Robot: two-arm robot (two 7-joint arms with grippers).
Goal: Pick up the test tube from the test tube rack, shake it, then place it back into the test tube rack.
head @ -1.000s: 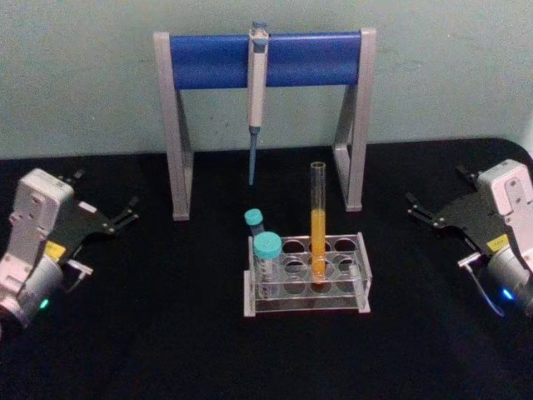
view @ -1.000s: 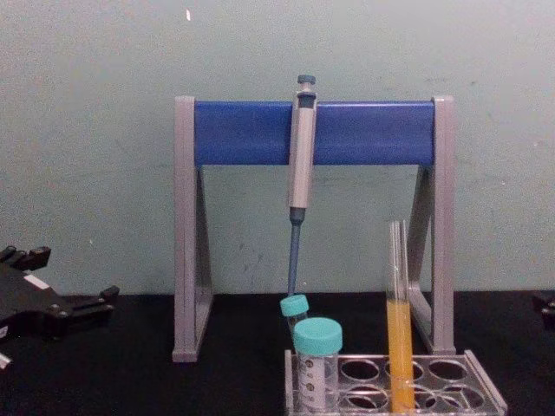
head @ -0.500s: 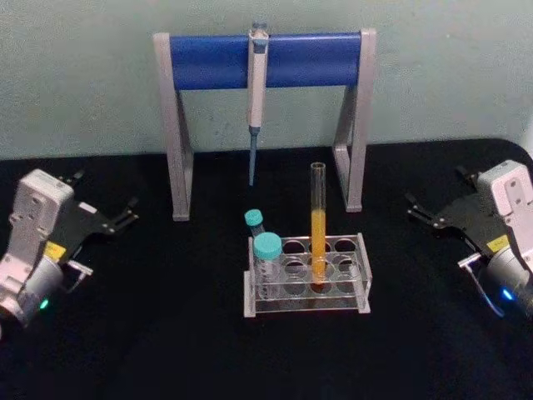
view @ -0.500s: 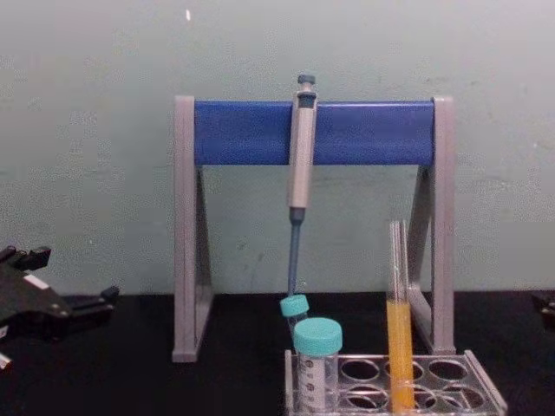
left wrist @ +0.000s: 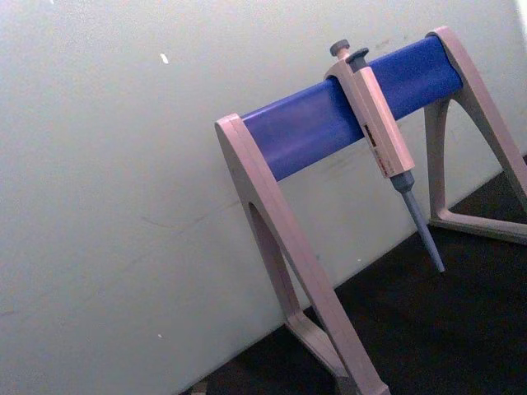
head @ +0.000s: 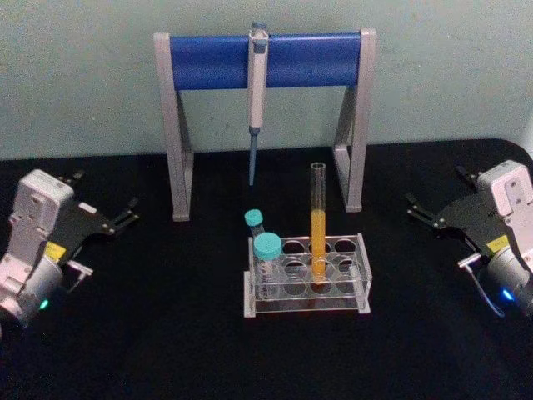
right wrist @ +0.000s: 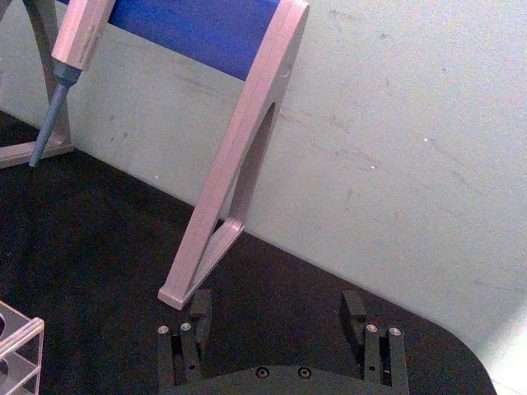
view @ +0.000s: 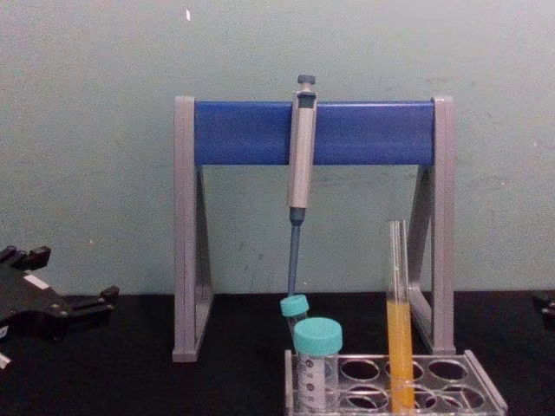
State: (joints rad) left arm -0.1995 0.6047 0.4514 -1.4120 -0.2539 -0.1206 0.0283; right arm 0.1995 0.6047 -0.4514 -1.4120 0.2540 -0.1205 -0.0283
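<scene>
The test tube [head: 318, 225] stands upright in the clear test tube rack [head: 363, 275] at the table's middle, its lower half orange-yellow; the chest view shows the test tube [view: 399, 329] in the rack [view: 486, 394] too. My left gripper [head: 107, 193] rests open at the far left, well apart from the rack, and appears as the left gripper [view: 74, 276] at the chest view's left edge. At the far right my right gripper [head: 435, 186] is open and holds nothing. In its wrist view the right gripper [right wrist: 277, 306] has its two fingers spread wide over the black table.
Two teal-capped tubes [head: 267, 250] sit in the rack's left end. Behind the rack stands a grey-and-blue pipette stand [head: 266, 58] with a pipette [head: 256, 100] hanging from its bar. The black table [head: 166, 333] ends at a pale green wall.
</scene>
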